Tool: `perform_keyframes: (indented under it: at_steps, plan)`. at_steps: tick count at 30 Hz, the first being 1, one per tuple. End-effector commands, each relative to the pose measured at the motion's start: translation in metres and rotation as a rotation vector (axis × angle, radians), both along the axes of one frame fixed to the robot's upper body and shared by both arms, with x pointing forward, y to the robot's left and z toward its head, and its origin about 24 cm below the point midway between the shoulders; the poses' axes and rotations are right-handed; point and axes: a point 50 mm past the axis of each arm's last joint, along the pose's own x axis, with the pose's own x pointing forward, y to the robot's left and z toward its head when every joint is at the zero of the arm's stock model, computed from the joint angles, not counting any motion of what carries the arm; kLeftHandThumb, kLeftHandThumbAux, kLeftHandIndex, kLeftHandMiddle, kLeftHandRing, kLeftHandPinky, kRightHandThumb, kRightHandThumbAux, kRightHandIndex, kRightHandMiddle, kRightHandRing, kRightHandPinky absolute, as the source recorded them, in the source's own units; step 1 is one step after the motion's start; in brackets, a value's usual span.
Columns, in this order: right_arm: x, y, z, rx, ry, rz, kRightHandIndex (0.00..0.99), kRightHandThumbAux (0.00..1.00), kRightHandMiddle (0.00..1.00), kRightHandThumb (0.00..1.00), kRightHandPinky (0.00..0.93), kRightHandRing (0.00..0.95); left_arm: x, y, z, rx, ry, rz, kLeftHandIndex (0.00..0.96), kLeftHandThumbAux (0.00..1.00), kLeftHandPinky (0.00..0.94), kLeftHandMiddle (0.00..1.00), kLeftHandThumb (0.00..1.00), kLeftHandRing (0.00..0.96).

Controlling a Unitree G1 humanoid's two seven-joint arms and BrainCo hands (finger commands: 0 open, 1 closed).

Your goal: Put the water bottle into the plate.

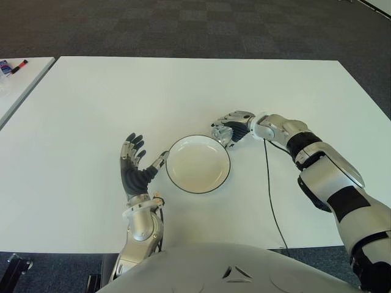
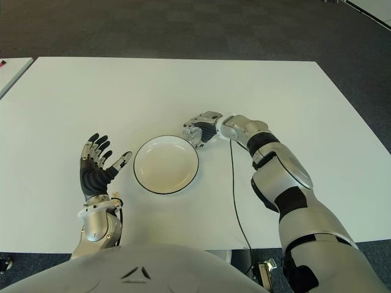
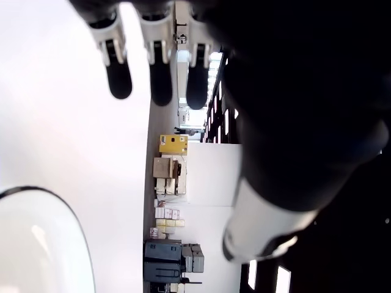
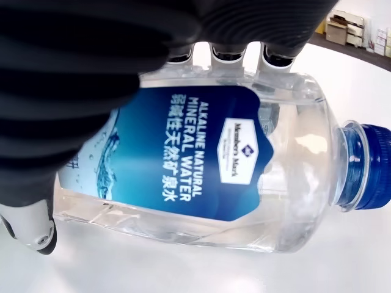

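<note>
The white plate (image 1: pixel 197 165) with a dark rim lies empty near the table's front, in the middle. My right hand (image 1: pixel 229 129) is just past the plate's far right edge, low over the table, open around the water bottle. The right wrist view shows that bottle (image 4: pixel 201 159) lying sideways in the open hand: clear plastic, blue label, blue cap (image 4: pixel 365 166), with fingertips (image 4: pixel 227 56) curled over it. In the eye views the hand hides nearly all of the bottle. My left hand (image 1: pixel 134 162) shows left of the plate, fingers (image 3: pixel 160 67) spread and holding nothing.
A black cable (image 1: pixel 272 195) runs across the white table (image 1: pixel 183 85) from my right wrist toward the front edge, right of the plate. A second white table (image 1: pixel 18 79) with small items stands at the far left. Dark carpet lies beyond.
</note>
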Motion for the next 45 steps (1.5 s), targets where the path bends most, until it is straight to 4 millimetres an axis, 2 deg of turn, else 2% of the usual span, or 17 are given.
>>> perform_keyframes:
  at_steps: [1,3,5,7,8,9,10,12,15,29,44,45]
  plan:
    - [-0.0099,0.0012,-0.0170,-0.025,0.045,0.015,0.018,0.544,0.127,0.833,0.272,0.185,0.0014,-0.0341,0.0129,-0.203,-0.045,0.003,0.162,0.972,0.211,0.216,0.000,0.199]
    - [-0.0103,0.0014,-0.0165,-0.013,0.036,0.023,0.034,0.538,0.140,0.833,0.281,0.192,0.0016,-0.0335,0.0129,-0.203,-0.050,0.011,0.159,0.974,0.219,0.220,0.000,0.205]
    - [-0.0105,0.0014,-0.0164,-0.006,0.030,0.027,0.114,0.522,0.193,0.838,0.322,0.231,0.0017,-0.0330,0.0129,-0.203,-0.055,0.016,0.163,0.979,0.229,0.230,0.000,0.216]
    - [-0.0109,0.0013,-0.0182,0.007,0.021,0.016,0.142,0.517,0.210,0.840,0.336,0.244,0.0017,-0.0326,0.0129,-0.202,-0.057,0.017,0.164,0.980,0.233,0.233,0.000,0.220]
    - [-0.0113,0.0013,-0.0196,0.015,0.015,0.008,0.193,0.515,0.275,0.853,0.379,0.298,0.0017,-0.0324,0.0128,-0.201,-0.058,0.018,0.164,0.981,0.233,0.233,0.000,0.222]
    - [-0.0118,0.0009,-0.0214,0.034,0.005,-0.009,0.211,0.514,0.298,0.858,0.395,0.317,0.0017,-0.0321,0.0127,-0.201,-0.059,0.018,0.164,0.981,0.233,0.233,0.000,0.222]
    - [-0.0123,0.0005,-0.0227,0.059,-0.004,-0.024,0.272,0.557,0.342,0.909,0.475,0.401,0.0017,-0.0318,0.0126,-0.201,-0.060,0.018,0.165,0.982,0.235,0.234,0.000,0.224]
    - [-0.0131,0.0003,-0.0235,0.093,-0.014,-0.039,0.333,0.612,0.370,0.953,0.480,0.450,0.0017,-0.0314,0.0124,-0.201,-0.063,0.019,0.169,0.986,0.239,0.237,0.000,0.227]
    - [-0.0136,0.0006,-0.0235,0.117,-0.020,-0.041,0.327,0.658,0.427,0.987,0.500,0.504,0.0019,-0.0310,0.0123,-0.201,-0.065,0.021,0.174,0.992,0.245,0.244,0.000,0.234]
    - [-0.0151,-0.0011,-0.0229,0.206,-0.023,-0.073,0.363,0.667,0.501,1.000,0.465,0.544,0.0024,-0.0307,0.0129,-0.204,-0.065,0.024,0.169,0.987,0.250,0.246,0.004,0.240]
    - [-0.0131,0.0013,-0.0175,0.231,-0.046,-0.055,0.345,0.669,0.494,1.000,0.481,0.553,0.0030,-0.0302,0.0150,-0.208,-0.066,0.031,0.165,0.975,0.232,0.238,0.010,0.228]
    - [-0.0131,0.0014,-0.0174,0.232,-0.046,-0.055,0.381,0.668,0.469,1.000,0.468,0.540,0.0030,-0.0302,0.0150,-0.207,-0.066,0.031,0.166,0.973,0.236,0.239,0.011,0.230]
